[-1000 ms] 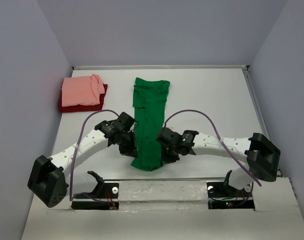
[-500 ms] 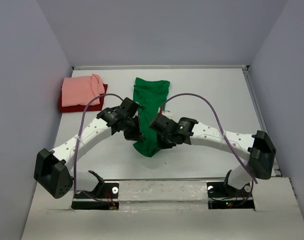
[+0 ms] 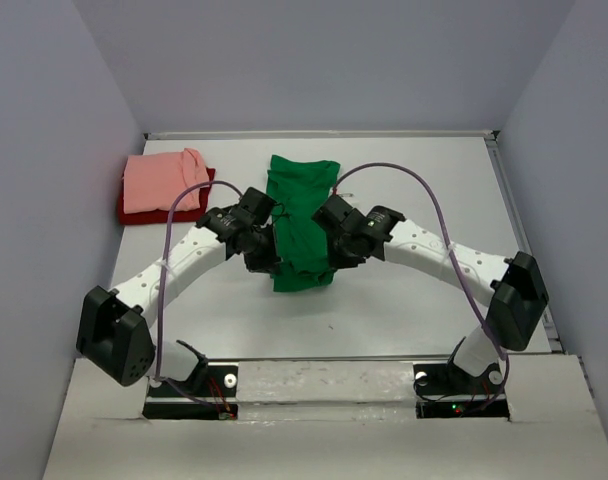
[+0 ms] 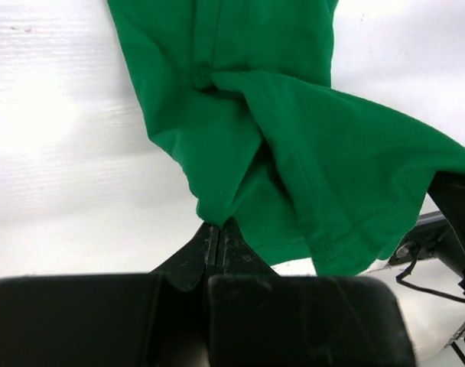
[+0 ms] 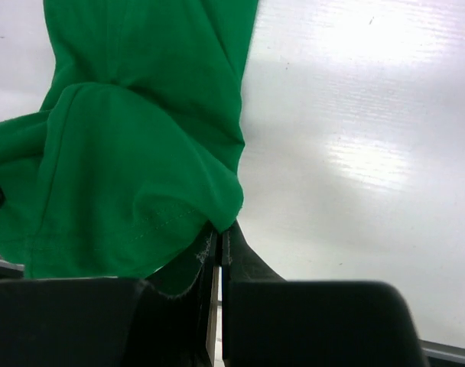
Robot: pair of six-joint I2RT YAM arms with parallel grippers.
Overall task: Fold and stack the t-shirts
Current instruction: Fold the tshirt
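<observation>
Though both wrists hide its gripped corners from above, the green t-shirt (image 3: 302,200) lies mid-table with its long axis pointing away from the arms. The left gripper (image 4: 217,232) and right gripper (image 5: 221,232) each clamp a near corner. To its left, the salmon pink t-shirt (image 3: 162,182) covers most of the dark red t-shirt (image 3: 202,208).

no readable text, labels, brand marks, numbers or signs, none on the green t-shirt (image 3: 302,200), pink t-shirt (image 3: 162,183), dark red t-shirt (image 3: 144,215), white table (image 3: 414,190)
</observation>
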